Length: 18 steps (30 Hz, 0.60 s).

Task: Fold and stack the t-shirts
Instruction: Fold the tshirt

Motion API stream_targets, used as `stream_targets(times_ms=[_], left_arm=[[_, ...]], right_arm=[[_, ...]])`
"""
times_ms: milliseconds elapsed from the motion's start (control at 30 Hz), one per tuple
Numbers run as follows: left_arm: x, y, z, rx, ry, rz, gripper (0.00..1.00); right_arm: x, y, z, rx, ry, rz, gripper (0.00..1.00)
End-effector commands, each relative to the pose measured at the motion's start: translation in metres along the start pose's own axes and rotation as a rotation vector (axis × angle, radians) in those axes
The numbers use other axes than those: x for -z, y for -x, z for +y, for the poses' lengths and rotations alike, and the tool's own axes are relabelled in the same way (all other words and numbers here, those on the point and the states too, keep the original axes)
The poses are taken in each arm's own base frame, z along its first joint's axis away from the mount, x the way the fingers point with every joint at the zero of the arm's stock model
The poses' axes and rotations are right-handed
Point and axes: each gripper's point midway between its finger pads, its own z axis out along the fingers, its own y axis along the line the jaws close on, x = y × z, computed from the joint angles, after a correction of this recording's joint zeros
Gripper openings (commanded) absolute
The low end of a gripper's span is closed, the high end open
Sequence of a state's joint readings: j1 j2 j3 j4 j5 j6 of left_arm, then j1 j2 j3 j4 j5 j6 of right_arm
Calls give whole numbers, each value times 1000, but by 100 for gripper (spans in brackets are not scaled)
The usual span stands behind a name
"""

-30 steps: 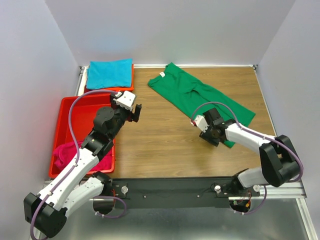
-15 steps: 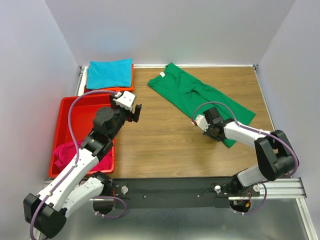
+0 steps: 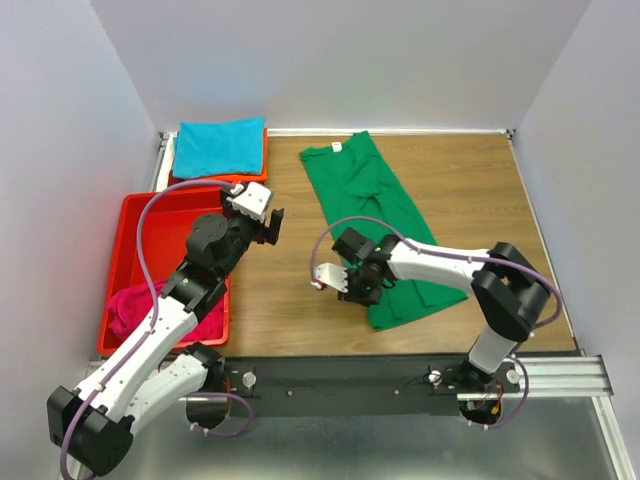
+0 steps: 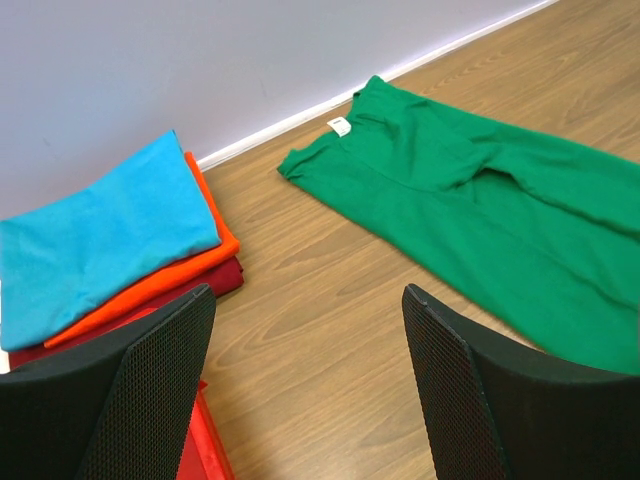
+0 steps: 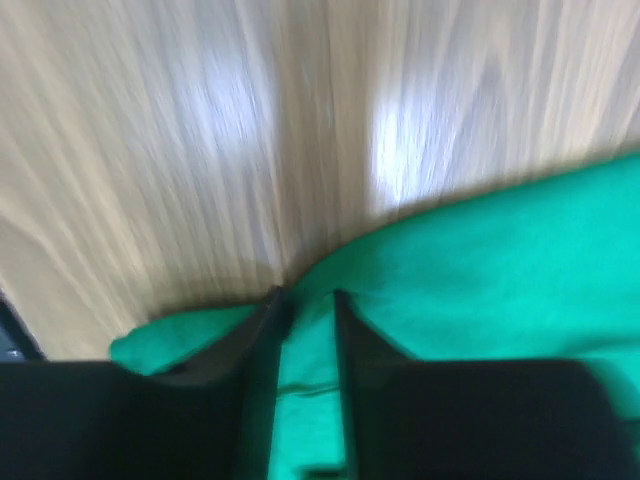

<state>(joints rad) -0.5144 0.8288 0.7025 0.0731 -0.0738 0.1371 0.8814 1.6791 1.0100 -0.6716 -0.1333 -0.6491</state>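
The green t-shirt (image 3: pixel 385 205) lies folded lengthwise on the wooden table, white neck label (image 3: pixel 337 148) at the back; it also shows in the left wrist view (image 4: pixel 480 200). My right gripper (image 3: pixel 362 288) is opening at the shirt's near left edge (image 5: pixel 420 300), low at the table. My left gripper (image 3: pixel 268 226) is open and empty, hovering above the table beside the red tray (image 3: pixel 140 215). A teal t-shirt (image 3: pixel 218 146) tops a folded stack with an orange one (image 4: pixel 190 270) and a dark red one (image 4: pixel 215 278). A magenta t-shirt (image 3: pixel 140 305) lies in the tray.
White walls close in the table at the back and both sides. The black rail (image 3: pixel 350 375) runs along the near edge. The right arm's cable (image 3: pixel 450 258) loops over the green cloth.
My right gripper has swept left and toward the near edge, dragging the green t-shirt's lower end with it; the shirt has swung from diagonal to nearly lengthwise. The left arm has not moved.
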Motion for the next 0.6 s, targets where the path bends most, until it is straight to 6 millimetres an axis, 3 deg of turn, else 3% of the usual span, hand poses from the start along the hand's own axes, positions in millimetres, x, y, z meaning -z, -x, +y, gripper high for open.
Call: stream_targets(times_ms=[0, 67, 200, 267, 300, 333, 367, 400, 467, 500, 533, 567], left_arm=[[-1, 1, -1, 2, -5, -14, 83], [-1, 0, -2, 5, -8, -15, 84], [-1, 2, -6, 6, -30, -21, 85], [-2, 2, -10, 0, -52, -28, 89], [-2, 4, -17, 0, -92, -40, 96], [-2, 4, -23, -2, -122, -53, 98], [-2, 5, -39, -7, -210, -71, 98], [-2, 6, -49, -11, -269, -91, 98], [-2, 3, -72, -39, -399, -104, 98], [3, 3, -93, -41, -512, -113, 98], [-1, -6, -105, -35, -560, -82, 92], [-1, -6, -114, -65, -590, -83, 89]], right_arm=[[15, 47, 14, 36, 157, -90, 48], [32, 62, 7, 53, 150, -119, 59], [59, 54, -1, 8, 154, -198, 71], [74, 33, -16, -84, 162, -267, 76], [90, 26, -23, -104, 127, -317, 83], [100, 9, -39, -159, 96, -360, 87], [100, -6, -38, -186, 93, -367, 94], [107, -26, -50, -244, 52, -390, 95], [121, -43, -50, -265, 7, -445, 98], [123, -52, -51, -246, -13, -460, 98], [122, -75, -46, -295, -30, -471, 99], [121, -80, -41, -186, -27, -510, 100]])
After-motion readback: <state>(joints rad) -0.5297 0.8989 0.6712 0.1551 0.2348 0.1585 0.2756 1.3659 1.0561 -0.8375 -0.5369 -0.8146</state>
